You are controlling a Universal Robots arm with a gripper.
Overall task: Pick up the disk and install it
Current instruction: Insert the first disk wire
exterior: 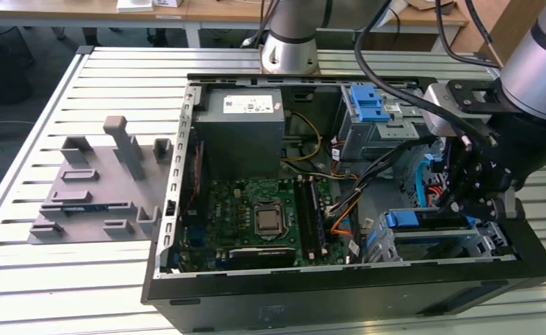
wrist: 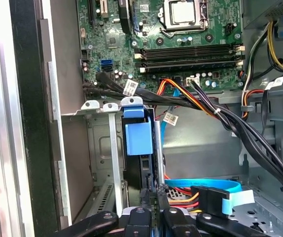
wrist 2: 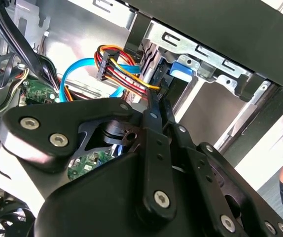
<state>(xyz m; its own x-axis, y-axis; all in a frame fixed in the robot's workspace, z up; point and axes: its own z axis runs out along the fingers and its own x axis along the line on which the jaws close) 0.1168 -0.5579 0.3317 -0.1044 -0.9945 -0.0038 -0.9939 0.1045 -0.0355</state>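
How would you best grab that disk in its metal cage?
By the narrow edge of the disk beside its blue clip, coming in from the open side of the case: it stands on edge inside the cage, whose walls cover its broad faces.

Lighting was bright and even, daylight-like. The slatted table (exterior: 77,105) reflected soft glare. Only light shadow lay in the computer case (exterior: 347,286) interior by my gripper (exterior: 473,188). In the second wrist view my linkage was sharp; background overexposed.
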